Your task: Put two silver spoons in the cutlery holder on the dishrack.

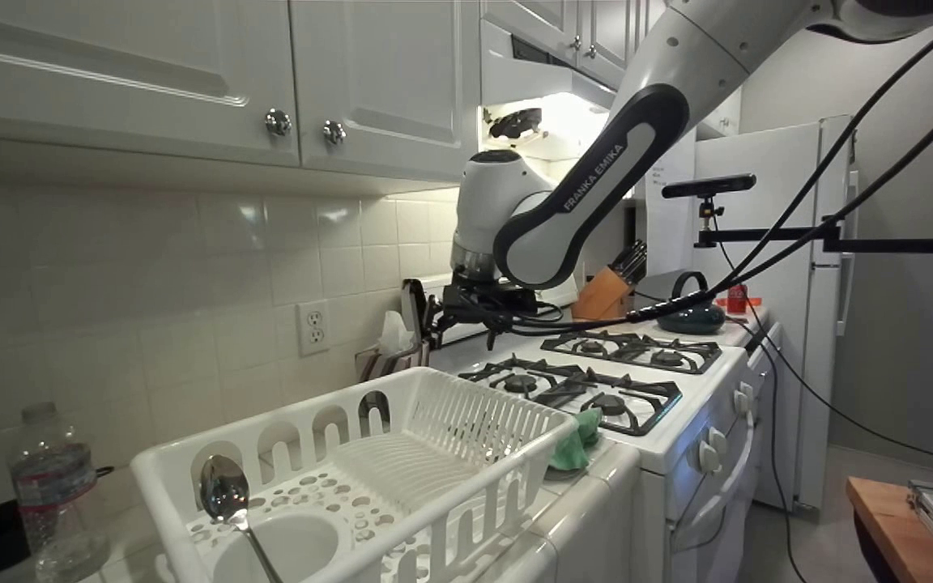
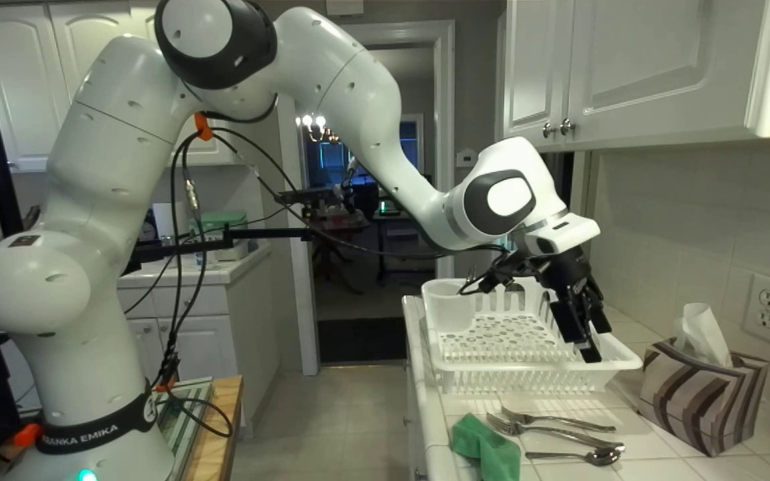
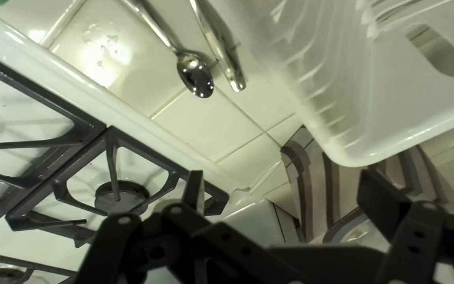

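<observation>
The white dishrack [image 1: 466,510] stands on the counter and shows in both exterior views [image 2: 465,381]. The cutlery holder [image 2: 448,306] is a round white cup in a corner of the rack; it also shows in an exterior view [image 1: 304,536]. One silver spoon [image 1: 223,486] leans there with its bowl up; its lower handle end is cut off by the frame. Another silver spoon [image 2: 602,457] lies on the tiled counter, also in the wrist view [image 3: 195,75]. My gripper [image 3: 284,193] is open and empty above the counter, between the stove and the rack [image 2: 592,341].
Two forks [image 2: 562,434] lie beside the counter spoon. A green cloth [image 2: 488,451] lies near the counter edge. A striped tissue box [image 2: 699,394] stands by the wall under my gripper. The stove grates [image 1: 588,397] adjoin the counter. A plastic bottle [image 1: 57,494] stands beside the rack.
</observation>
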You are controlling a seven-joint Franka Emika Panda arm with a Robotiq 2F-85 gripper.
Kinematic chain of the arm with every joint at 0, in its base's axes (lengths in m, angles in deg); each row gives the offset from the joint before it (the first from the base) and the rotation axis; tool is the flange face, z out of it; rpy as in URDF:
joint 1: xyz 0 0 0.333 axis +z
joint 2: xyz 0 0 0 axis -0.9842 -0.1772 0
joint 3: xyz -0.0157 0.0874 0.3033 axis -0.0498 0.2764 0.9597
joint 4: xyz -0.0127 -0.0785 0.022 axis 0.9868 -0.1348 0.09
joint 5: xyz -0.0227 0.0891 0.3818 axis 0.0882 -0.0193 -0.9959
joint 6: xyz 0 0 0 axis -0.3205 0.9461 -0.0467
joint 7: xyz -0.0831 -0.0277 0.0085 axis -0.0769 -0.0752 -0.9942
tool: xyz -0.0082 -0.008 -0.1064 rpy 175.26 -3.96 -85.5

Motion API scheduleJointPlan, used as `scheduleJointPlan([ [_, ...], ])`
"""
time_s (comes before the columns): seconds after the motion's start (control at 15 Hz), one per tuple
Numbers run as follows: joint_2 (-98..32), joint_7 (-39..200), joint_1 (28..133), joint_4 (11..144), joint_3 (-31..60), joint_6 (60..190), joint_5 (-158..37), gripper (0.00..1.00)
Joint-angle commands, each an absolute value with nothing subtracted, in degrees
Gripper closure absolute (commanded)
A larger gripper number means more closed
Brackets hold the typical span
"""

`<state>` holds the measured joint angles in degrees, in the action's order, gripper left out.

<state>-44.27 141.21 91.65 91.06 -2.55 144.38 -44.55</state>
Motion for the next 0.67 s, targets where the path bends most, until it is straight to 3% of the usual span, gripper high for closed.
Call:
scheduleJointPlan([
  [0.0, -45.1, 136.4, 87.9, 91.3, -0.1, 146.3, -45.1, 0.0],
  [0.6, -49.4, 134.4, 82.8, 91.6, 3.2, 147.5, -54.6, 0.0],
])
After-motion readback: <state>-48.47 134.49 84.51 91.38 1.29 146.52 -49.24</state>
